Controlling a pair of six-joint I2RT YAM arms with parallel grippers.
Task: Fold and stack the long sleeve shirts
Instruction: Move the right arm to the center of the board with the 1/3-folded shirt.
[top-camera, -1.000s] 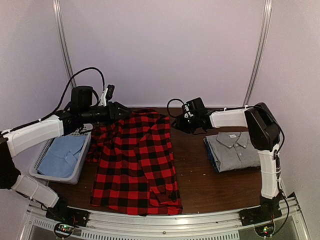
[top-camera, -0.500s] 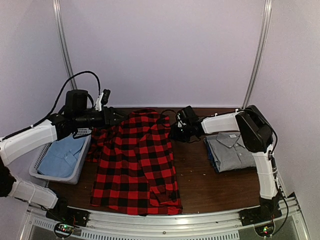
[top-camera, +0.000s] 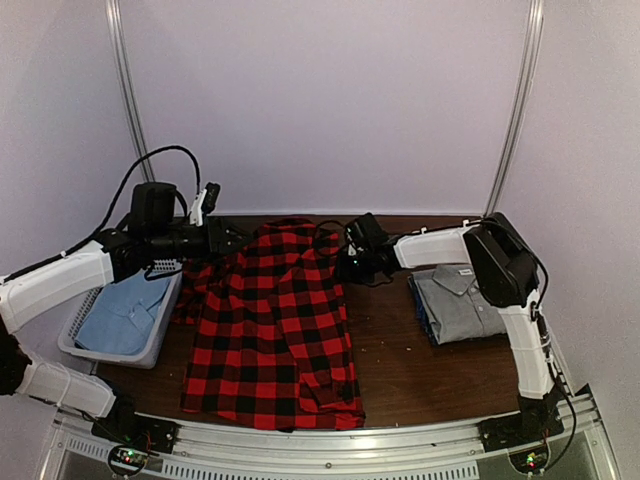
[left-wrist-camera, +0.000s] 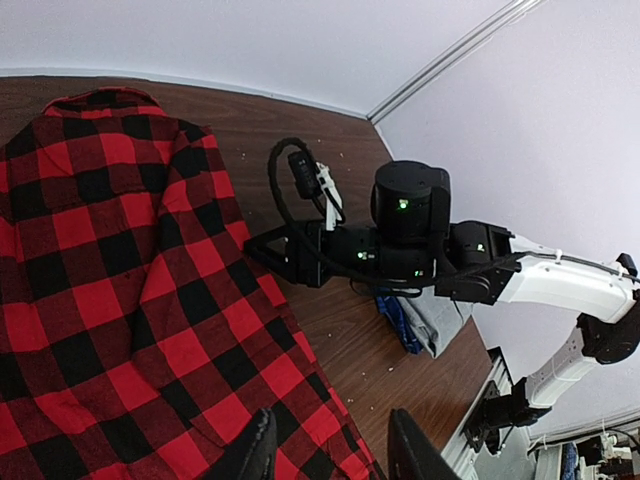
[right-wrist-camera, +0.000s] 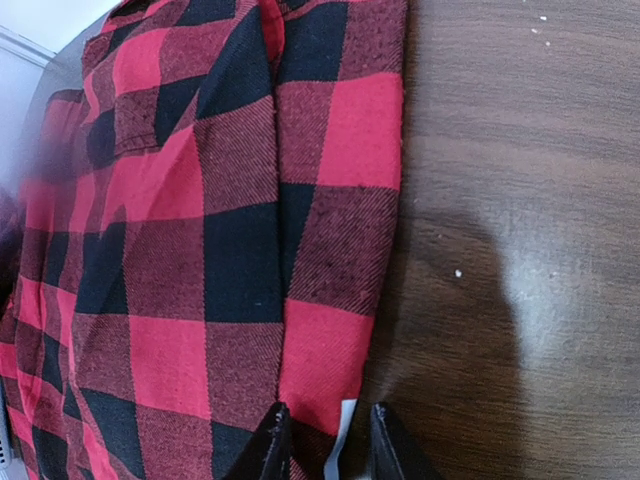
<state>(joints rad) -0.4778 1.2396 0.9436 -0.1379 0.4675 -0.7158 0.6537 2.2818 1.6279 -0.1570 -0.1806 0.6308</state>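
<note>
The red-and-black flannel shirt (top-camera: 270, 330) lies spread flat across the left and middle of the table (top-camera: 420, 370). A grey collared shirt (top-camera: 465, 300) lies folded at the right. My left gripper (top-camera: 238, 238) hovers over the flannel's upper left part. In the left wrist view it (left-wrist-camera: 330, 455) is open above the flannel (left-wrist-camera: 100, 250), holding nothing. My right gripper (top-camera: 345, 265) is down at the flannel's upper right edge. Seen from the right wrist, it (right-wrist-camera: 327, 445) has narrow jaws astride the hem (right-wrist-camera: 330, 370), beside a small white tag, and the cloth still lies flat.
A grey basket (top-camera: 70, 335) at the left holds a light blue shirt (top-camera: 125, 310). Bare brown tabletop separates the flannel from the grey shirt. The back wall stands close behind both grippers.
My right gripper has moved left from just beside the flannel to its right edge, and its jaws have narrowed. The left arm dropped slightly and shifted left.
</note>
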